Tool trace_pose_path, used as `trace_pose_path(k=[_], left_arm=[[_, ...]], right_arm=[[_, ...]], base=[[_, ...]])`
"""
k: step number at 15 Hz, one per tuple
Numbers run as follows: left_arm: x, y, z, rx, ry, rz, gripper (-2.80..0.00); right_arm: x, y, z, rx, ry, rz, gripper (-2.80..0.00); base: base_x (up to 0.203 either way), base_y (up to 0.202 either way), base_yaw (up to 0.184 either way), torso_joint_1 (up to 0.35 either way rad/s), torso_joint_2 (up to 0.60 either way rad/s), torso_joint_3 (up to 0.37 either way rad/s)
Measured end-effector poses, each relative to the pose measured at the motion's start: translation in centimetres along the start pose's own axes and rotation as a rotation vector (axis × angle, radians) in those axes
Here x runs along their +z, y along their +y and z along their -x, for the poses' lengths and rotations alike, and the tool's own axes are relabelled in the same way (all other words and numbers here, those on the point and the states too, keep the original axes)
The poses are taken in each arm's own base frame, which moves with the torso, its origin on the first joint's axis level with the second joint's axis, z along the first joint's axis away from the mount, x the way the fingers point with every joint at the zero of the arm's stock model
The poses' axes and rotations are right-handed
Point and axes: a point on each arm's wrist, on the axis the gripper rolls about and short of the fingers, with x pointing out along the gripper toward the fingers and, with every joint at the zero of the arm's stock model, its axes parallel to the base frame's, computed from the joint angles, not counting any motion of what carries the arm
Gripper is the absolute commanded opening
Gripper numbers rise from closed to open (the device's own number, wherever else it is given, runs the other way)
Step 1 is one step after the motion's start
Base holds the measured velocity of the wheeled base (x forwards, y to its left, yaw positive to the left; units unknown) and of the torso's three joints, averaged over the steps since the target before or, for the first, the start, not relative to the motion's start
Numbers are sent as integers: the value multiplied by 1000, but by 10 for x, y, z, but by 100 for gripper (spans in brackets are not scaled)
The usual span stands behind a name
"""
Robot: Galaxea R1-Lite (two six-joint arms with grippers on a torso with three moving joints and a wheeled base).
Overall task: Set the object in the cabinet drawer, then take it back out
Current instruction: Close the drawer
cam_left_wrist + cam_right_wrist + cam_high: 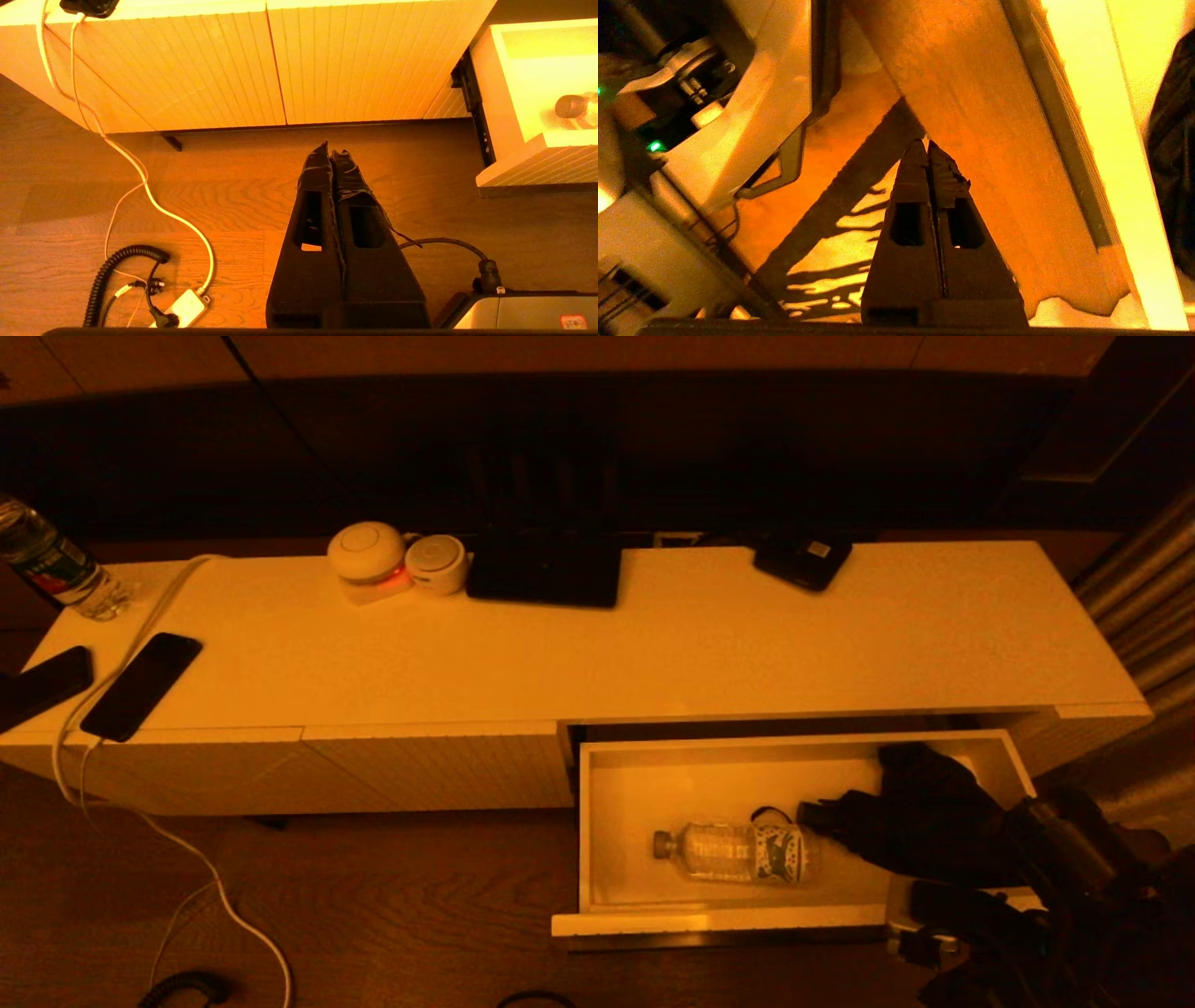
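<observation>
Head view first: cabinet (597,644), long, low and smooth-topped, has its cabinet drawer (709,922) pulled out, probably so the object can go in and out. A clear plastic water bottle (733,851) lies on its side on the plain white floor inside. Something dark lies beside it; what it is cannot be told.

Left wrist view: the left pincer (332,150) is closed and empty, parked above the wood-grain floor before finely ribbed panels.

Right wrist view: the right pincer (927,148) is closed on nothing, outside the drawer's front edge, over the floor.
</observation>
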Motion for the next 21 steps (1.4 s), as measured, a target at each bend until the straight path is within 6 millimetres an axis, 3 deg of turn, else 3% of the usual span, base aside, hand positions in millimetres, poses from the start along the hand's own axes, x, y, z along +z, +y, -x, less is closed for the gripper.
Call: trace_pose_path(k=[7,21], left_arm=[[0,0,0,0,0,0,-280],[0,0,0,0,0,-1,-280]], right_arm=[[6,-10,-31,-126,-25,2,-280],[25,-25,-57,-299,-229,14,-280]], base=[[0,0,0,0,0,0],[0,0,0,0,0,0]])
